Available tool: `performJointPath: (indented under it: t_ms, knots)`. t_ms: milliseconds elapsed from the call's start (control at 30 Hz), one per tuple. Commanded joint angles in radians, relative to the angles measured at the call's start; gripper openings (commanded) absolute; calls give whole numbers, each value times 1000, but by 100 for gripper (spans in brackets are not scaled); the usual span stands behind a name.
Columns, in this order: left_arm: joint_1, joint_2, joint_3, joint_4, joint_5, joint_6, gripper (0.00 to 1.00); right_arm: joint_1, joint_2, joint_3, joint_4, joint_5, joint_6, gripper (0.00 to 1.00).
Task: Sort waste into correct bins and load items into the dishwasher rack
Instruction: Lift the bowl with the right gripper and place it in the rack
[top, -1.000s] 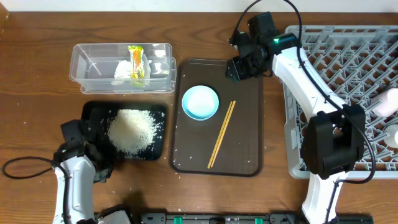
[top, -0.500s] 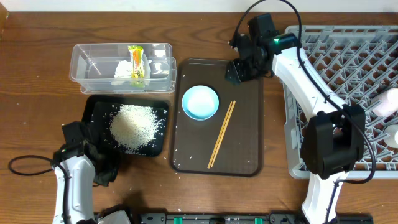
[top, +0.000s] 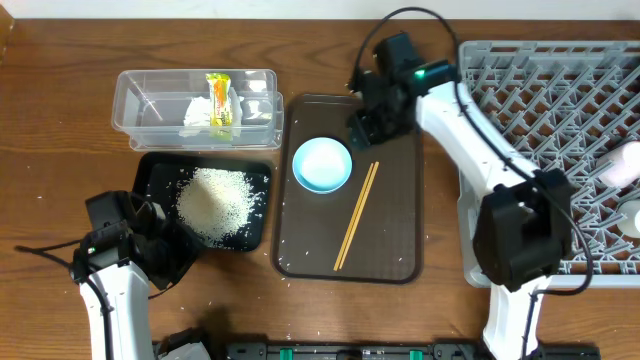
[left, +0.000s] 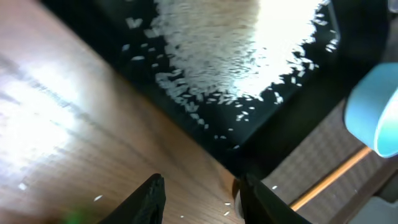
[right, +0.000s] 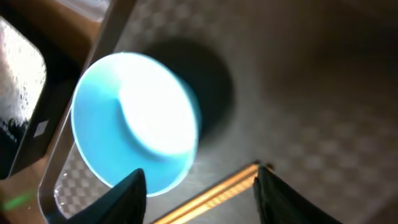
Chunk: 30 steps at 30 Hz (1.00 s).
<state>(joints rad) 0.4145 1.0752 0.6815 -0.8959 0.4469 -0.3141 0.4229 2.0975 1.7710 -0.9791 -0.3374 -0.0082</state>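
Note:
The clear tub (top: 140, 105) holds the crumpled white tissue (top: 197, 112) and the yellow-orange wrapper (top: 219, 100). The black tray (top: 150, 185) holds a heap of rice (top: 215, 203), also in the left wrist view (left: 217, 43). My left gripper (top: 172, 255) (left: 202, 199) is open and empty over bare wood by the tray's near corner. A round light-blue bowl, white inside (top: 322, 164) (right: 134, 121), and the chopsticks (top: 356, 215) (right: 224, 190) lie on the brown serving tray. My right gripper (top: 362, 130) (right: 202, 196) is open, just above the chopsticks' far end beside the bowl. The large blue plate is out of view.
The grey dishwasher rack (top: 560, 120) fills the right side, with a pink cup (top: 625, 162) and a pale cup (top: 633, 220) at its right edge. The brown serving tray (top: 395, 200) sits between the bins and the rack. A few loose rice grains lie on the wood.
My right gripper has moved left and down toward the bowl and the chopsticks' far end. My left gripper has risen beside the black tray, which shifted slightly to the right.

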Motion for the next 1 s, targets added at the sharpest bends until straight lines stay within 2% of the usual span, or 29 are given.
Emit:
performJointPath:
  t_ms: [0, 100, 233, 300, 367, 400, 533, 700, 867, 967]
  knots:
    - [-30, -5, 20, 11, 43, 70, 43, 40, 64, -2, -1, 0, 23, 45]
    - [-74, -5, 20, 37, 40, 105, 47, 63, 101, -2, 3, 38, 74, 40]
    - [-135, -5, 20, 93, 39, 105, 47, 72, 142, -2, 14, 129, 147, 32]
    - [-159, -5, 20, 115, 39, 104, 47, 71, 146, -2, 23, 132, 151, 21]
    - [-182, -5, 20, 134, 39, 104, 47, 65, 144, -2, 38, 132, 150, 3]
    - [-191, -5, 20, 141, 39, 104, 47, 61, 138, 0, 41, 132, 150, 1]
    - [-216, -5, 20, 163, 38, 104, 47, 18, 86, 33, 35, 156, 133, 1]
    - [-218, -5, 21, 185, 31, 104, 47, -84, -51, 80, 31, 306, 72, 1]
    - [-218, -5, 21, 230, 32, 104, 47, -210, -170, 82, 108, 636, -86, 1]
    - [-218, -5, 21, 282, 32, 104, 47, -268, -179, 82, 153, 822, -182, 1]
